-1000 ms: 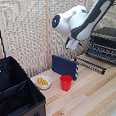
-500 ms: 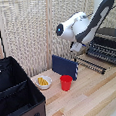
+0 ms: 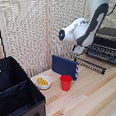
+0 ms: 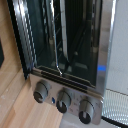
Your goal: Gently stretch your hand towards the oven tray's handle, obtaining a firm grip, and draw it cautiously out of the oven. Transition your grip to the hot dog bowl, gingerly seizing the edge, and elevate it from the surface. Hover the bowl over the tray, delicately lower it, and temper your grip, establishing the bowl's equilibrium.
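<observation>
- Arm (image 3: 86, 26), white and black, reaches across the exterior view from upper right, its wrist end hanging above the table near the oven.
- Oven (image 3: 109, 42) sits at the exterior view's right on the light wooden table (image 3: 92, 98); its dark wire rack (image 3: 106, 52) juts forward out of the front opening, over the lowered door.
- A thin dark bar (image 3: 90, 64) runs along the front, just beside the blue box; whether it belongs to the rack or the door cannot be told.
- Close up in the wrist view, the oven (image 4: 65, 50) fills the picture: an open cavity with wire bars (image 4: 57, 37) inside and three round knobs (image 4: 62, 100) in a row on the silvery panel.
- No fingers appear in the wrist view, and the exterior view is too blurred to show the claw, so its state cannot be told.
- The white bowl (image 3: 43, 82) with yellow pieces rests on the table at the exterior view's left, next to the big black case (image 3: 14, 93) and near the red cup (image 3: 66, 82).
- The bowl is well apart from the oven, with the upright blue box (image 3: 63, 66) standing between them.
</observation>
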Robot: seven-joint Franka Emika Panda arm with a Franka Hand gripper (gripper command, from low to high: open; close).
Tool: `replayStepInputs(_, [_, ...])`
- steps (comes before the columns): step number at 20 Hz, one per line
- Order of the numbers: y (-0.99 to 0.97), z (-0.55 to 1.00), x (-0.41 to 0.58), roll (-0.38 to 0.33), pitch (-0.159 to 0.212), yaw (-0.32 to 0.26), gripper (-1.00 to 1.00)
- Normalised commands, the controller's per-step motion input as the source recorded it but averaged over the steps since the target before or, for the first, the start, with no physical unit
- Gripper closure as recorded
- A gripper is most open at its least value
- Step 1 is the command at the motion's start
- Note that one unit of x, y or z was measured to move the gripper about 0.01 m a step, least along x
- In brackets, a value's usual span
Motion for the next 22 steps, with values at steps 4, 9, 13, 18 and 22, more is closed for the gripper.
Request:
replayStepInputs(4, [-0.59,-0.18,0.092,-0.039,0.000,0.004,-1.00])
replayStepInputs(9, [-0.70,-0.02,0.002,-0.004,0.000,0.050,-1.00])
replayStepInputs(13, [-0.64,0.00,0.000,0.000,0.000,0.067,-1.00])
replayStepInputs(18, [-0.66,0.00,0.000,0.067,0.010,0.074,-1.00])
replayStepInputs(22, [-0.61,0.00,0.001,0.078,0.055,0.073,-1.00])
